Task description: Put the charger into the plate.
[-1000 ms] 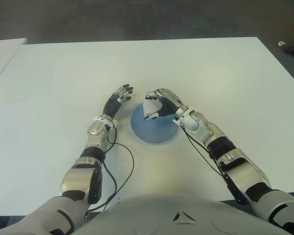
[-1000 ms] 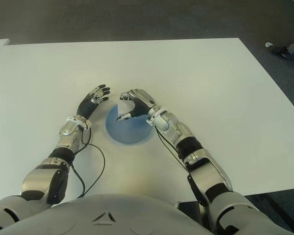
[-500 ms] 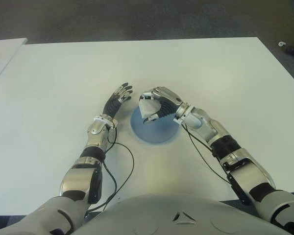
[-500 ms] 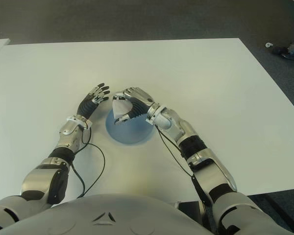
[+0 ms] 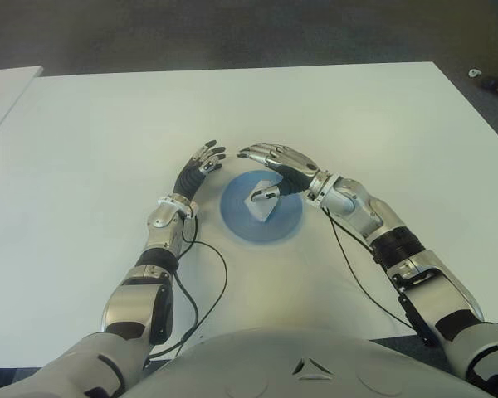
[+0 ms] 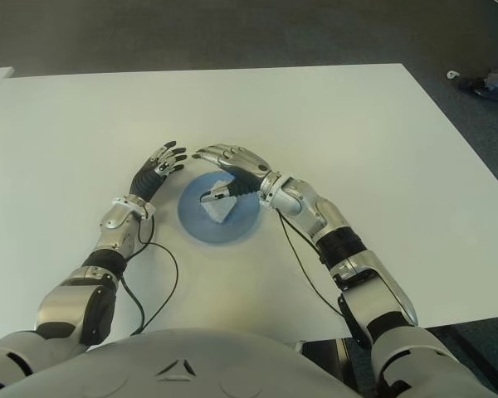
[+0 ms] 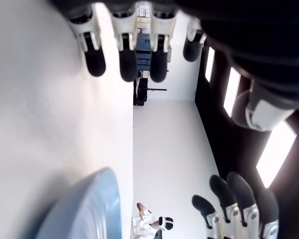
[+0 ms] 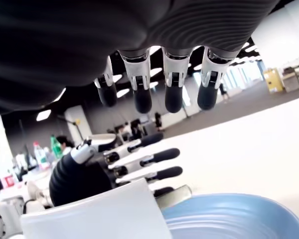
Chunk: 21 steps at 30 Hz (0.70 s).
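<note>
The small white block-shaped charger is seen lying inside the round blue ribbed plate, which sits on the white table between the two arms. The right robot hand is held over the far side of the plate with its fingers stretched out and spread wide; nothing is gripped by them, as the right wrist view confirms, where the charger's white face is seen below the open fingers and in front of the plate's rim. The thumb appears to be close to, or touching, the charger's top; contact cannot be settled from these views.

The placing is judged to be essentially done, and the step in hand is taken to be the release and withdrawal. It would be done well if the right robot hand were lifted straight up before being drawn back, so that the thumb is not dragged across the charger and the block is not tipped or pushed over the rim. The fingers should be kept spread until the plate is cleared.

The left robot hand shows just beside the plate on its left, fingers extended and empty; it need not be moved.
</note>
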Available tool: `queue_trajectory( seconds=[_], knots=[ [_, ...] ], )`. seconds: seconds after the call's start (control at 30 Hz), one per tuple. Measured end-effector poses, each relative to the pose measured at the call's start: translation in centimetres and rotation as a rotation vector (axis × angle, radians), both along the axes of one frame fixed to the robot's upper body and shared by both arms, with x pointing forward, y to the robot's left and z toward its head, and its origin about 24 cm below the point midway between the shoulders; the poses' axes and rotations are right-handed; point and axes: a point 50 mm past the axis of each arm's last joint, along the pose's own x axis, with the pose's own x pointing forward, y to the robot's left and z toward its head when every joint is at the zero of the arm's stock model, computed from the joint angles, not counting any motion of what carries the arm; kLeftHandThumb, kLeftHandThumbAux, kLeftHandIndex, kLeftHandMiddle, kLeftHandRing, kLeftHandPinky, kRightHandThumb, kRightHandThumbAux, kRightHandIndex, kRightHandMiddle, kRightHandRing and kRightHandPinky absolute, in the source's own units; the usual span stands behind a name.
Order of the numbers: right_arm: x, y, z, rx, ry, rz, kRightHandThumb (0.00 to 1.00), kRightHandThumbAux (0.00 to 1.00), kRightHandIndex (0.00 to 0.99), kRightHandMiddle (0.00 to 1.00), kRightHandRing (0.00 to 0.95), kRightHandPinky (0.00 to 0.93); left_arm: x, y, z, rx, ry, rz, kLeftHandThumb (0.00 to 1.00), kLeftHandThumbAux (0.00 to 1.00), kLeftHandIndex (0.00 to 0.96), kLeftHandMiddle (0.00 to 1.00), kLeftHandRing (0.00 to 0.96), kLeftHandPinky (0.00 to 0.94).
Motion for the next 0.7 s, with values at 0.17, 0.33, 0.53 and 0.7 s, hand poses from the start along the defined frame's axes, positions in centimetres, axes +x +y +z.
queue_trajectory(
  seconds=[0.17, 0.33, 0.53, 0.7],
  knots=[
    [0.0, -0.1, 0.2, -0.027, 0.0, 0.0, 0.268, 0.096, 0.0, 0.0, 0.0, 0.0, 0.0, 0.0, 0.0, -0.006, 0.003, -0.005, 0.0, 0.441, 0.078, 0.174, 0.167, 0.178],
    [0.1, -0.1, 0.4, -0.025, 0.014, -0.005, 0.28, 0.086, 0.0, 0.0, 0.0, 0.0, 0.1, 0.0, 0.0, -0.011, 0.01, -0.016, 0.0, 0.427, 0.064, 0.181, 0.173, 0.175],
    [0.2, -0.3, 0.9, 0.008, 0.021, -0.024, 0.286, 0.09, 0.0, 0.0, 0.0, 0.0, 0.2, 0.0, 0.1, -0.019, 0.017, -0.027, 0.0, 0.426, 0.062, 0.193, 0.176, 0.162],
    [0.5, -0.9, 1.2, 0.037, 0.018, -0.064, 0.276, 0.09, 0.0, 0.0, 0.0, 0.0, 0.3, 0.1, 0.1, -0.02, 0.02, -0.034, 0.0, 0.429, 0.061, 0.196, 0.179, 0.167]
  ],
)
